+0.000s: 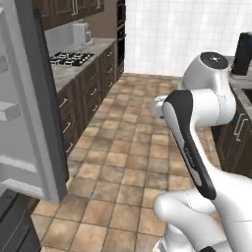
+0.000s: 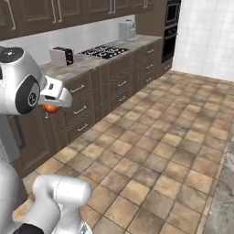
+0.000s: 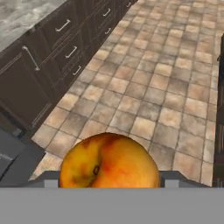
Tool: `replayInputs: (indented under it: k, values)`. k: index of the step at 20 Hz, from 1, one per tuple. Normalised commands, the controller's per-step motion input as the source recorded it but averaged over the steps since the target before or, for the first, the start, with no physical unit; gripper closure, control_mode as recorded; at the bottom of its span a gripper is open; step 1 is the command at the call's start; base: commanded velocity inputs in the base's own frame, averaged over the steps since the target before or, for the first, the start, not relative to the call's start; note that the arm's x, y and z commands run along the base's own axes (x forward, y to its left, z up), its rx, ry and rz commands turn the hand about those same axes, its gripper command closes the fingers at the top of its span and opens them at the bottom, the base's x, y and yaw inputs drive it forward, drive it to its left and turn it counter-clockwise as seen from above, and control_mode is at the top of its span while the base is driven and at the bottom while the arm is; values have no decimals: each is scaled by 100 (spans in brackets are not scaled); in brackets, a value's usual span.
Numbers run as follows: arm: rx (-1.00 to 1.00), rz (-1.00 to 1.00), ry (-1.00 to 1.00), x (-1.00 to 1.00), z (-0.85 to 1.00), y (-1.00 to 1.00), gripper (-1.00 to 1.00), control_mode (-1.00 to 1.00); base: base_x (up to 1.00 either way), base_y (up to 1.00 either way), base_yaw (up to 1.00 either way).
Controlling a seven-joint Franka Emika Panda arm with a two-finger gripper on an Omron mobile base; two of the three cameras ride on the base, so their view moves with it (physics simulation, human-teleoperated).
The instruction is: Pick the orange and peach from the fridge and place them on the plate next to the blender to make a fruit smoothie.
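In the hand view the peach (image 3: 109,160) sits right at the bottom, orange with a red blush and a dark stem dimple, lying between the two grey finger bases of the tool (image 3: 109,181). The tool is closed around the fruit and carries it above the tiled floor (image 3: 175,87), well clear of any surface. That view also looks down on a run of dark drawers (image 3: 65,48) with pale handles along its left side, under a strip of grey stone bench (image 3: 22,15) at the top left corner.

The right base view shows far less of the fruit: only a small orange-red patch of the peach (image 2: 50,108) peeks out beneath the white hand, held out in front of the dark cabinets. It does show what the hand camera cannot: a toaster (image 2: 61,55) on the bench (image 2: 82,64), a hob (image 2: 104,50) further along, and a pale appliance (image 2: 127,30) near the tall oven column (image 2: 170,27).

The left base view hides the fruit behind the arm's bulky white joints. It shows the fridge (image 1: 24,108), its grey door standing open at the left edge with shelves visible inside, and the black blender (image 1: 242,53) on the bench (image 1: 242,81) at the far right, well apart from the fridge across the floor.
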Motion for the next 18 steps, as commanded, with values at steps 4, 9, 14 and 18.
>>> replayInputs:
  k: [4, 9, 14, 18]
  values:
    - [0, 0, 0, 0, 0, 0, 100, 100, 14, -86, -66]
    - [0, 0, 0, 0, 0, 0, 100, 100, 83, -64, -39]
    - [0, 0, 0, 0, 0, 0, 100, 100, 100, 0, -13]
    - [0, 0, 0, 0, 0, 0, 100, 100, 100, 0, -13]
